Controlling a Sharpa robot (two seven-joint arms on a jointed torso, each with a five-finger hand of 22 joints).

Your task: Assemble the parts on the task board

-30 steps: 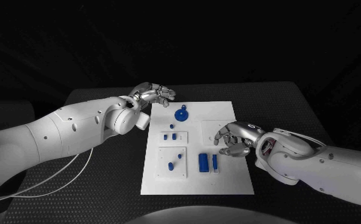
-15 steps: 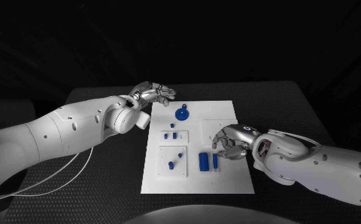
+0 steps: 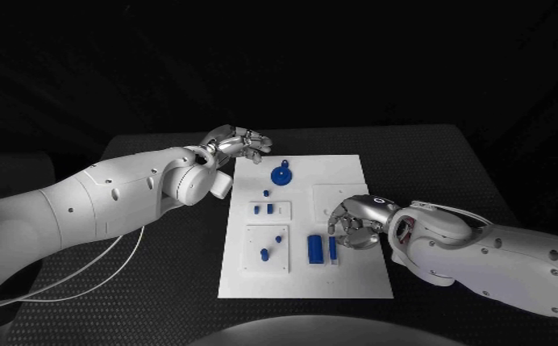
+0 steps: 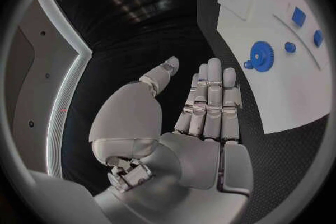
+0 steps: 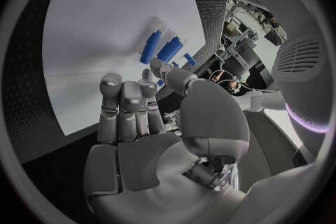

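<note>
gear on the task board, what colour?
Blue; the gear shows best in the left wrist view, on the white task board.

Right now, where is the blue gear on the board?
In the head view, the gear lies on the far part of the board, near its left edge, just beside the left robot hand and beyond the small blue parts.

No writing, label, brand, number or sign can be read anywhere here. The white task board [image 3: 305, 233] carries no printed marks that I can make out, and the arms' white shells and the black table [image 3: 442, 168] are plain as well.
</note>
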